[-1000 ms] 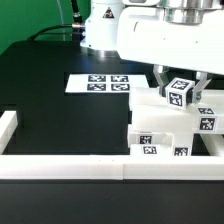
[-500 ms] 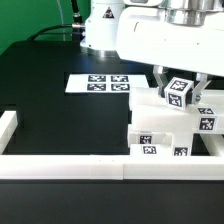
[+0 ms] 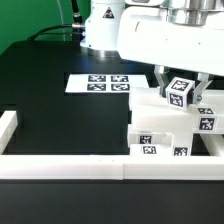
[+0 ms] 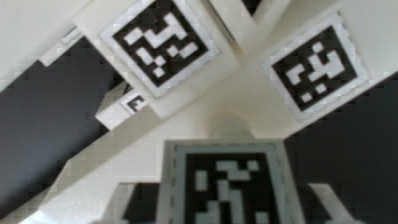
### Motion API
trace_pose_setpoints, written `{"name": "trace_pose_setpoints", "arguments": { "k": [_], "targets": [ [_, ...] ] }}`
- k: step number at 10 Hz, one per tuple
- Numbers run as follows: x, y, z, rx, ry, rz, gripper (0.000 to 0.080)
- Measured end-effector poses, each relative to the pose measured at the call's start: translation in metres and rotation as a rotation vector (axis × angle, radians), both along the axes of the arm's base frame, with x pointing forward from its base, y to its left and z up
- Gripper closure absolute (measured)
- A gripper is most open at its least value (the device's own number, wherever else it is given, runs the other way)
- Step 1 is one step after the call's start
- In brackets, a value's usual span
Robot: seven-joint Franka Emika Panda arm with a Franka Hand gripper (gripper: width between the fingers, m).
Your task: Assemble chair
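My gripper (image 3: 181, 94) is shut on a small white chair piece (image 3: 179, 91) with a black-and-white tag, held tilted just above the stacked white chair blocks (image 3: 160, 122) at the exterior view's right. Those blocks carry tags on their front and side faces. In the wrist view the held piece (image 4: 222, 180) sits between my fingers (image 4: 146, 195), and two tagged chair faces (image 4: 164, 45) lie close beyond it. Whether the held piece touches the blocks cannot be told.
The marker board (image 3: 100, 83) lies flat on the black table behind the chair blocks. A low white border rail (image 3: 60, 166) runs along the front, with another rail (image 3: 8, 124) at the exterior view's left. The robot base (image 3: 100, 25) stands at the back.
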State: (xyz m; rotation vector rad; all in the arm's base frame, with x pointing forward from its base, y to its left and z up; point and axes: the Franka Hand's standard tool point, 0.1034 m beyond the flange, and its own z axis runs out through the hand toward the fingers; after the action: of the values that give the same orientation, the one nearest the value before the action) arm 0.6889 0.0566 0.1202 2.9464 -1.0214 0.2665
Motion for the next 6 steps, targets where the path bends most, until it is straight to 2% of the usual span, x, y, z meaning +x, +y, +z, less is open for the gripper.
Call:
{"name": "trace_pose_setpoints", "arguments": {
  "k": [6],
  "targets": [
    [-0.0005, -0.0008, -0.0001, -0.005, 0.004, 0.004, 0.0523]
  ]
}}
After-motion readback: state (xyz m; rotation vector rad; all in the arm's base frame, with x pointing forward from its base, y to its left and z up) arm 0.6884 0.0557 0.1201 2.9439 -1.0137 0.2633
